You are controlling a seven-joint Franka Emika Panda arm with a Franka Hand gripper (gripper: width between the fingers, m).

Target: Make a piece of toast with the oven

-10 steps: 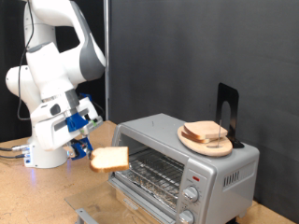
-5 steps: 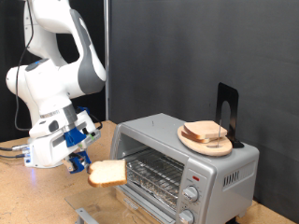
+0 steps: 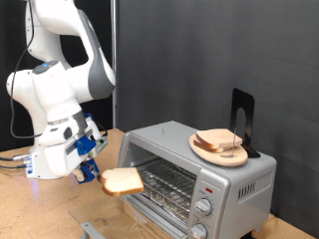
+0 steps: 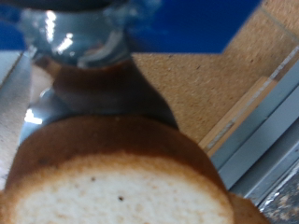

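Note:
My gripper (image 3: 99,177) is shut on the piece of toast (image 3: 122,180), a pale square slice with a light-brown crust, held flat in the air just in front of the oven's open mouth. The oven (image 3: 194,175) is a silver box on the exterior view's right, its wire rack (image 3: 167,185) showing inside. In the wrist view the piece of toast (image 4: 117,182) fills the lower left part of the picture, close below the hand, with the edge of the oven (image 4: 266,121) beside it.
A round wooden board (image 3: 218,149) with two more bread slices (image 3: 216,139) sits on the oven's top, beside a black upright stand (image 3: 242,119). The knobs (image 3: 204,210) are on the oven's front. The wooden table (image 3: 40,209) lies below.
The arm has lowered the slice a little, still in front of the oven's opening. The slice now lies flatter than before.

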